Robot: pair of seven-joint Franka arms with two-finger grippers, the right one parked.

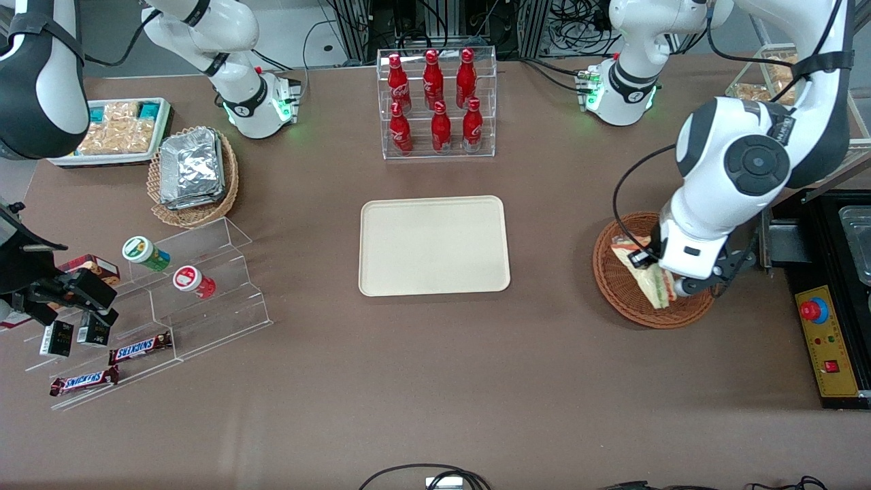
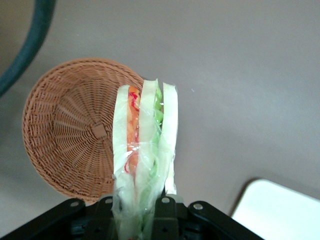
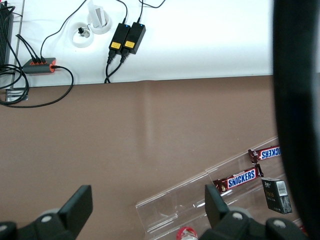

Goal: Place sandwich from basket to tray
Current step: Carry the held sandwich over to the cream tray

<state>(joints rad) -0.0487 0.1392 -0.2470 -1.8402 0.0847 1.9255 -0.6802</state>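
Note:
The clear-wrapped sandwich [image 1: 650, 275] of pale bread with green and orange filling hangs in my left gripper [image 1: 670, 286], lifted a little above the round reddish-brown wicker basket [image 1: 612, 275]. The gripper is shut on the sandwich's narrow end. In the left wrist view the sandwich [image 2: 145, 140] stands out from the gripper [image 2: 137, 212], with the basket [image 2: 70, 135] below it, nothing else in it. The cream-beige tray [image 1: 434, 245] lies bare at mid-table, toward the parked arm from the basket; its corner shows in the left wrist view [image 2: 280, 210].
A clear rack of red bottles [image 1: 435, 102] stands farther from the camera than the tray. A tan basket of foil packs [image 1: 194, 173], a white snack tray [image 1: 122, 129] and an acrylic stand with Snickers bars [image 1: 170, 299] lie toward the parked arm's end. A black control box [image 1: 827, 340] sits beside the basket.

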